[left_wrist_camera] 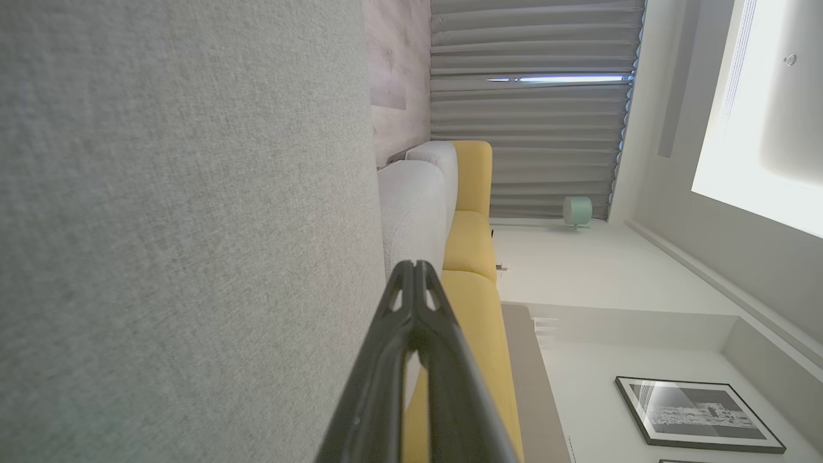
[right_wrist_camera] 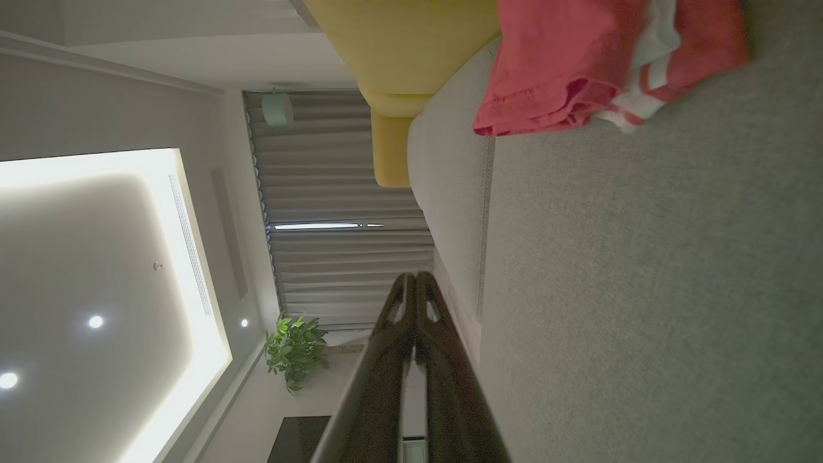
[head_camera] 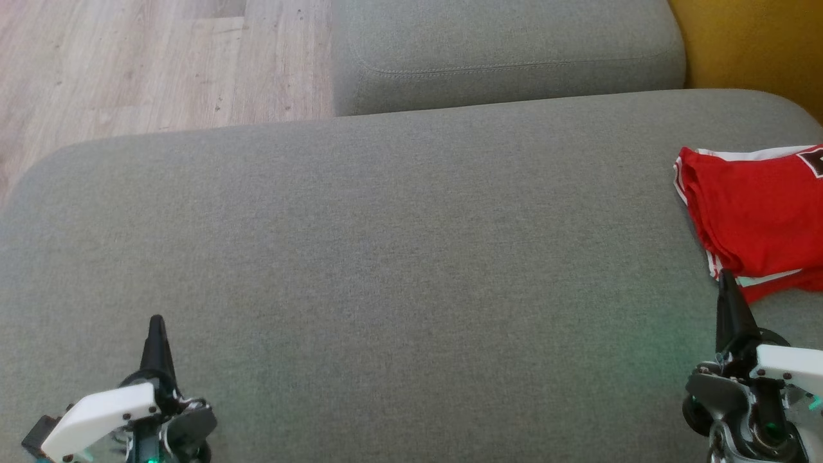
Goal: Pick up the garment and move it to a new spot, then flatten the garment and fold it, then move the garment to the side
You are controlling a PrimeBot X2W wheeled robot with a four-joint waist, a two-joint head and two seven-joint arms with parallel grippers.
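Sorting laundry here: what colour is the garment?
The garment is red with white striped trim, best in head view.

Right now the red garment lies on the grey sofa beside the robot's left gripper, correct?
No. The red garment lies beside the right gripper, not the left gripper, as the head view shows; it does lie on the grey sofa.

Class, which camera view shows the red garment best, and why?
The head view: from above, the red garment lies on the grey cushion, though cut by the frame's edge. The right wrist view shows it low and side-on. The left wrist view faces cushion and curtains.
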